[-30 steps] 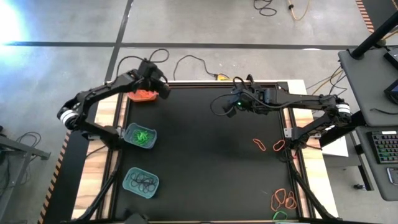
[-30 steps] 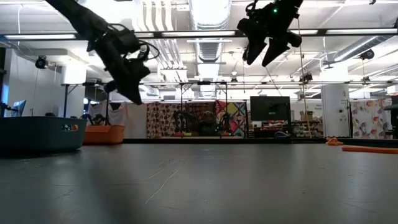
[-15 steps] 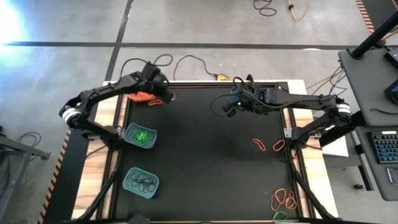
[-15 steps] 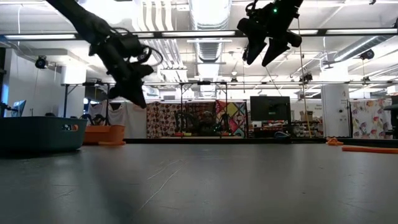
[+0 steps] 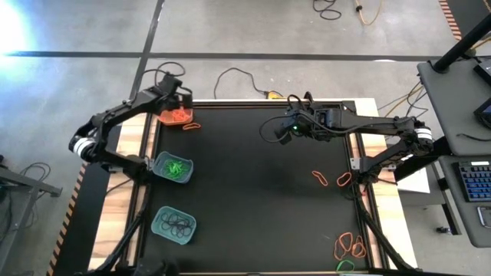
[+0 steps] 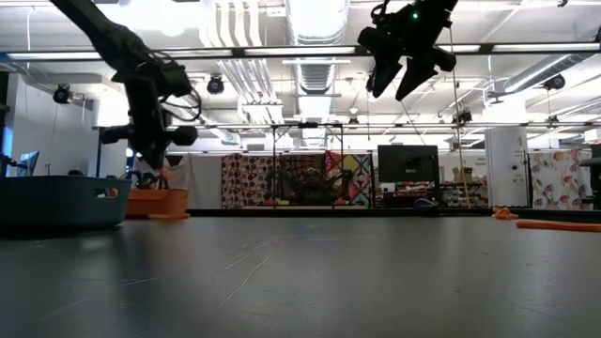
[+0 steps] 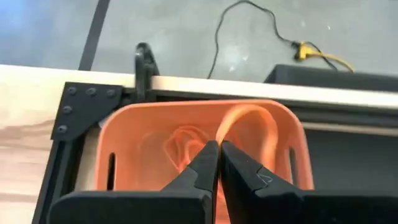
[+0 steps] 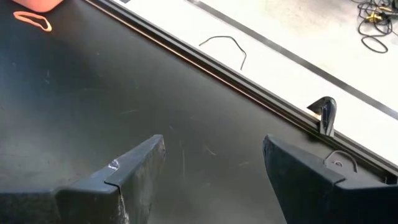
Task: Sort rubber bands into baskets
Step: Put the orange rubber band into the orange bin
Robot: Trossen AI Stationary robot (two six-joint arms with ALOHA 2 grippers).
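Right now, your left gripper (image 7: 217, 149) sits over the orange basket (image 5: 176, 116) at the upper left of the high view, its fingers pressed together. In the left wrist view an orange band (image 7: 249, 127) loops up from just beyond the fingertips, but you cannot tell whether they pinch it. More orange bands (image 7: 183, 142) lie on the basket's floor. One orange rubber band (image 5: 192, 125) rests on the black mat (image 5: 253, 199) just beside the basket's lower right corner.

Your right gripper (image 8: 214, 155) hangs high over the upper middle of the mat, jaws spread wide with nothing between them.

Down the left edge of the high view, a teal basket (image 5: 173, 167) holds bright green bands and a second teal basket (image 5: 173, 225) holds black ones. Loose orange bands (image 5: 330, 179) lie at mid right of the mat, and another cluster (image 5: 349, 247) lies at lower right with a green band (image 5: 346, 265) just below it.
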